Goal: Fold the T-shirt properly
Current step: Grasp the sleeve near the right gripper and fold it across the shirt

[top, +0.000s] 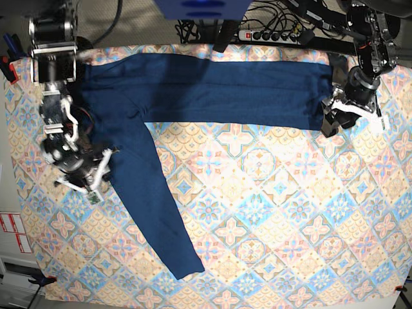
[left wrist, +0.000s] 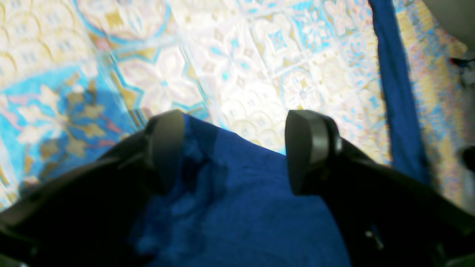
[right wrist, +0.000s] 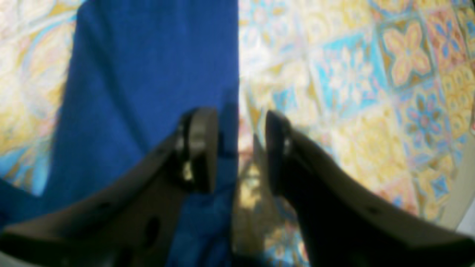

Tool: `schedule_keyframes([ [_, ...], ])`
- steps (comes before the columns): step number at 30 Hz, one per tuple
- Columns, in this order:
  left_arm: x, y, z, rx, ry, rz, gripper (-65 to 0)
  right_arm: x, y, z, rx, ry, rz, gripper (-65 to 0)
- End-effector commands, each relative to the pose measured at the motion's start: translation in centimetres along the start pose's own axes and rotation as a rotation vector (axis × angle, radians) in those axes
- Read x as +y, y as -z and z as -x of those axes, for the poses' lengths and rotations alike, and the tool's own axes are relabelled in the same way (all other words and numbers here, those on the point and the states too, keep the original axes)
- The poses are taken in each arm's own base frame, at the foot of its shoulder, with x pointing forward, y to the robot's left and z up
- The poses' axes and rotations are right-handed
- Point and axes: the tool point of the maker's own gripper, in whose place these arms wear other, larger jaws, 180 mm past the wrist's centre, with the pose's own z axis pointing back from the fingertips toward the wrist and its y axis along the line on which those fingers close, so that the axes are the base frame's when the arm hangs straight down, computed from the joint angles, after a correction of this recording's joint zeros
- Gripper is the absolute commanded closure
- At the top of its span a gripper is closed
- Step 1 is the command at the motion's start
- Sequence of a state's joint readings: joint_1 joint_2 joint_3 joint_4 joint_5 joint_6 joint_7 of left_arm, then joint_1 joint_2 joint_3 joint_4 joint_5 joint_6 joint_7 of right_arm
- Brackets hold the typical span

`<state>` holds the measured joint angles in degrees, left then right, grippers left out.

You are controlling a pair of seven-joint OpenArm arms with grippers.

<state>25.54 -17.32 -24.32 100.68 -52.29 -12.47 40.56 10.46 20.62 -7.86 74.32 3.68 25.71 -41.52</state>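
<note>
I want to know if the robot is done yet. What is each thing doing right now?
T-shirt: folded into a long band along the table's far edge, one sleeve trailing loose toward the near side.
Left end effector: open, above the shirt's end, holding nothing.
Right end effector: open, over the shirt's edge, holding nothing.
Tablecloth: spread flat.

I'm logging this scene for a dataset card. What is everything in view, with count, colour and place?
T-shirt: one, dark navy, long-sleeved, folded into a band along the far edge, one sleeve trailing toward the near side.
Tablecloth: one, pastel tile pattern, covering the table.
Power strip: one, light grey, behind the table among cables.
Clamps: at least one, dark with orange tips, at a near corner.
Left gripper: one, black, open, over the shirt's end, on the base view's right.
Right gripper: one, black, open, straddling the shirt's edge, on the base view's left.
</note>
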Motion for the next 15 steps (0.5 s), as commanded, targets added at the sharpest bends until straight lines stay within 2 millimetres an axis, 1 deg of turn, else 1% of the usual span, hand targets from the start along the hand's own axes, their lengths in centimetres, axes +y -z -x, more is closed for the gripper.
schedule_keyframes([
  [1,0.1,-0.6,-1.4,-0.042,0.010,0.006,-42.0,-1.4,0.2,-1.1,-0.021,-0.003,0.019,-21.0],
  [6,0.4,-0.9,-1.4,-0.047,-0.004,0.000,-42.0,-1.7,3.2,-0.7,-0.019,0.022,-0.019,-21.0],
  [8,0.4,-0.9,-1.4,-0.047,-0.004,0.000,-42.0,-1.7,4.1,-0.1,-0.007,0.033,-0.030,-21.0],
  [10,0.4,-0.9,-1.4,-0.047,-0.005,0.001,-42.0,-1.9,4.6,0.1,-0.006,0.044,-0.036,-21.0],
  [15,0.4,-0.9,-1.4,-0.047,-0.005,0.001,-42.0,-2.1,5.5,1.7,0.010,0.082,-0.044,-21.0],
])
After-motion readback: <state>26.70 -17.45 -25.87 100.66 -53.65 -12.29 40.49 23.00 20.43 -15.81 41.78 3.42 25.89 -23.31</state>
